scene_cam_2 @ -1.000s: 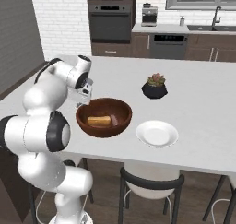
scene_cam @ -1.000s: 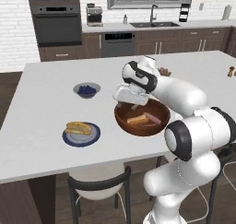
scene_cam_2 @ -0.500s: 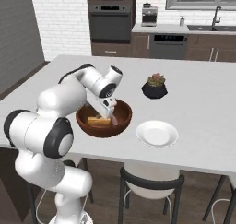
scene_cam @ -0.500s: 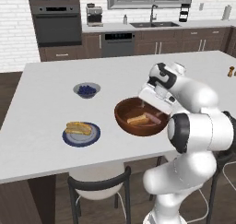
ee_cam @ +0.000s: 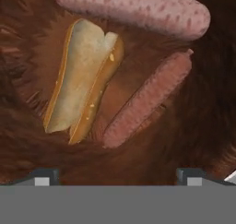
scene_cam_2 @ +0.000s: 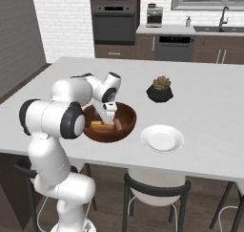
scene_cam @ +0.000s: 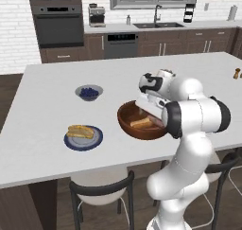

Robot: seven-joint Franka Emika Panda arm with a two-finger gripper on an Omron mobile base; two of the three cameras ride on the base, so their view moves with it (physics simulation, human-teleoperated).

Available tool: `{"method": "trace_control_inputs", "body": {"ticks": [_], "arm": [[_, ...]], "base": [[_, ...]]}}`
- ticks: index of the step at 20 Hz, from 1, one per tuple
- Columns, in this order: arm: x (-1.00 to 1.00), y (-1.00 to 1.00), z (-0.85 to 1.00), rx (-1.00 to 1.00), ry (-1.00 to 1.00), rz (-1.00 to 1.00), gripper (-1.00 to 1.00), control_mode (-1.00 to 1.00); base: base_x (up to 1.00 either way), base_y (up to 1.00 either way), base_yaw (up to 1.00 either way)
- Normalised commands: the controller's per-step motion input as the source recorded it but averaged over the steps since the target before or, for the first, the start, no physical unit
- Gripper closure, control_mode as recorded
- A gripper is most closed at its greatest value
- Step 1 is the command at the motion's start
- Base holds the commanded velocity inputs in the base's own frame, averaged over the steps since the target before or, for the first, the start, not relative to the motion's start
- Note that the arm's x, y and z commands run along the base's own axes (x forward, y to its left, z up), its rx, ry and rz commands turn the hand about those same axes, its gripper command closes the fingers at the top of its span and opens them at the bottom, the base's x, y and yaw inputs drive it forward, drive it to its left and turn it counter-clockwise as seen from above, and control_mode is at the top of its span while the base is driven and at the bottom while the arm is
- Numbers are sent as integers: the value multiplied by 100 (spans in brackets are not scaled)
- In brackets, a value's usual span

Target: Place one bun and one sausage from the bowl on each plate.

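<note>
The bowl sits on the counter and serves as the stock: on its floor lie one bun and, just beside it, two sausages, a darker one next to the bun and a paler one across the far side. The blue plate, well to the left of the bowl in the left base view, already carries a bun but no sausage, so I judge that serving unfinished. The white plate, just right of the bowl in the right base view, is bare and presumably takes the bowl's bun and one sausage (which would leave one sausage for the blue plate).

The arm folds back over its own base, elbow high, with the wrist turned so the claw points nearly straight down inside the bowl's rim. In the hand view the two fingertips stand far apart at the bottom edge with nothing between them, so the claw is spread wide and empty, hanging just above the bowl's contents. The bun and the darker sausage lie ahead of the fingertips, not between them, so which one is aimed at I cannot tell.
</note>
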Motion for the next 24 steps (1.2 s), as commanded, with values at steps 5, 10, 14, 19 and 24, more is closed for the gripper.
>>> {"method": "trace_control_inputs", "body": {"ticks": [5,10,14,19,24], "arm": [[19,-6,-36,-15,14,-23,-100,-100],[2,-18,-49,-16,7,-27,-100,-100],[37,0,-18,-6,0,-12,-100,-100],[36,2,-21,-6,0,-4,-100,-100],[24,2,-35,-10,-1,-3,-100,-100]], "base": [[0,0,0],[0,0,0],[0,0,0],[0,0,0],[0,0,0]]}}
